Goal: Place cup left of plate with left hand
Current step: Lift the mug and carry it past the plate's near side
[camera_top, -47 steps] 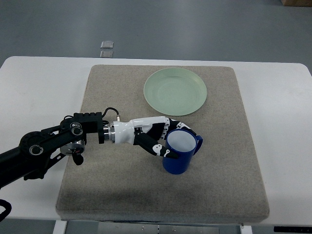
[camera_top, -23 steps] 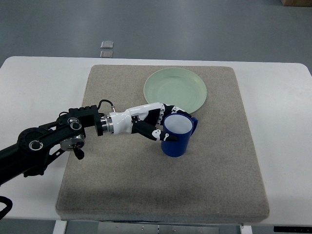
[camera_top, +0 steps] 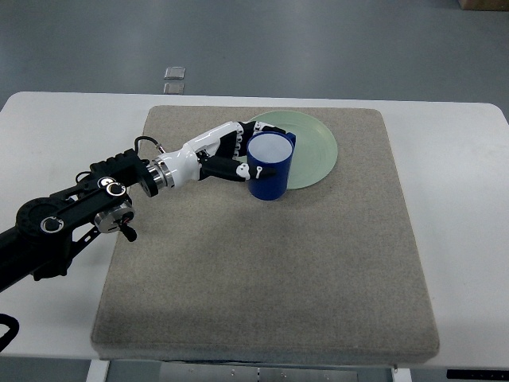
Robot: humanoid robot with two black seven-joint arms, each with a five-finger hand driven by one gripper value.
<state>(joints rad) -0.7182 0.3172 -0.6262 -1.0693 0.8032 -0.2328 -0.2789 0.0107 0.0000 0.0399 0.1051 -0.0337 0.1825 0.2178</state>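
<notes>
Item: left hand (camera_top: 232, 157), fingers wrapped around blue cup (camera_top: 269, 167), upright, open mouth up. Cup sits at the hand's fingertip side, overlapping the near-left edge of green plate (camera_top: 306, 147); lifted off the table. Beneath: grey mat (camera_top: 262, 278) on white surface (camera_top: 64, 127). Step: carrying cup toward placement. Next: shift cup back toward the wrist side, clear of the plate, set down, release
</notes>
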